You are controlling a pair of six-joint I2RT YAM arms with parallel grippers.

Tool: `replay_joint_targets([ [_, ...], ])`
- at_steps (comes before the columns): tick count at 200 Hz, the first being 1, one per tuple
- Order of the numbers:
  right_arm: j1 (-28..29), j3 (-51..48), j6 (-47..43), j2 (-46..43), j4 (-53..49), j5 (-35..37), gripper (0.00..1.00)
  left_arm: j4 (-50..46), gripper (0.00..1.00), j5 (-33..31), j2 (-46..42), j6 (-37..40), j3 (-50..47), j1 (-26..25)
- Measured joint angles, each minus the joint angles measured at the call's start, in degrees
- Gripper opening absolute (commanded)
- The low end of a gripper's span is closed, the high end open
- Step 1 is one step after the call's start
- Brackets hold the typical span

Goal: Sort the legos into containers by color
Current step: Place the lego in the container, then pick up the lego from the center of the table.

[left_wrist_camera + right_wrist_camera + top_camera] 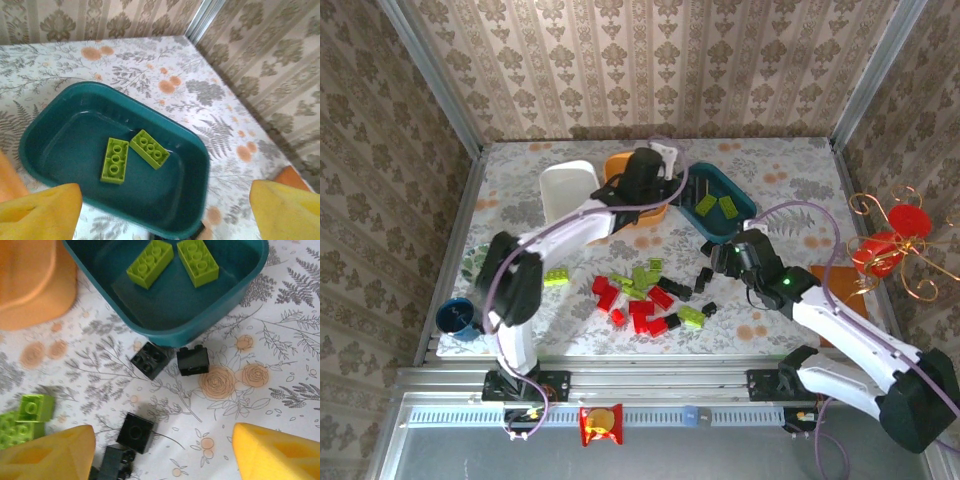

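The left arm (570, 228) hides much of the orange tray (617, 165). The left gripper (162, 215) and right gripper (165, 447) gape wide, empty, above a floral tablecloth (790, 170), with wallpapered walls (620, 70) around.

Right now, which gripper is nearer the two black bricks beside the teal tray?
Right. The right gripper hovers just above those black bricks; the left gripper is farther back, beside the orange tray.

Beige damask wallpaper (60, 20) rises beyond the left pincer (165, 212), a metal corner post (200, 20) ahead to its right; beneath it spreads a white floral-printed tabletop (150, 65), evenly lit.
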Motion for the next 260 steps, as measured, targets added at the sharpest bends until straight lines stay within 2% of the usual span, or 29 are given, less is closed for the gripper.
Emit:
replay_joint_targets([
  [19, -0.5, 0.7, -0.1, 5.3, 0.0, -0.3, 0.65, 3.8, 0.92, -0.4, -8.4, -0.7, -9.2, 0.0],
  [27, -0.9, 1.5, -0.1, 8.0, 0.0, -0.3, 0.65, 4.9, 0.97, -0.7, -11.5, -1.1, -13.1, 0.0],
  [37, -1.6, 2.6, -0.1, 11.3, 0.1, -0.4, 0.64, 5.9, 0.99, -1.2, -14.5, -1.4, -17.4, -0.1],
  [60, -4.5, 3.5, -0.1, 16.5, 2.0, -1.0, 0.60, 6.2, 1.00, -2.9, -20.1, -2.0, -26.9, -0.3],
  [92, -9.6, 4.1, -1.2, 21.3, 4.8, -3.2, 0.67, 5.2, 1.00, -5.4, -27.8, -2.0, -37.1, -1.2],
  [119, -10.5, 6.1, -2.5, 25.8, 7.6, -4.8, 0.65, 5.3, 1.00, -7.6, -34.6, -2.2, -42.8, -1.6],
  [164, -11.3, 7.9, -3.8, 29.8, 10.6, -6.1, 0.58, 5.0, 1.00, -10.1, -41.7, -2.8, -48.2, -1.9],
  [225, -11.6, 9.1, -4.9, 33.2, 11.7, -6.0, 0.53, 4.4, 1.00, -11.5, -43.4, -3.2, -48.7, -1.9],
  [260, -11.6, 10.3, -5.1, 34.6, 11.7, -6.0, 0.45, 3.8, 1.00, -12.0, -43.7, -3.3, -48.8, -1.9],
])
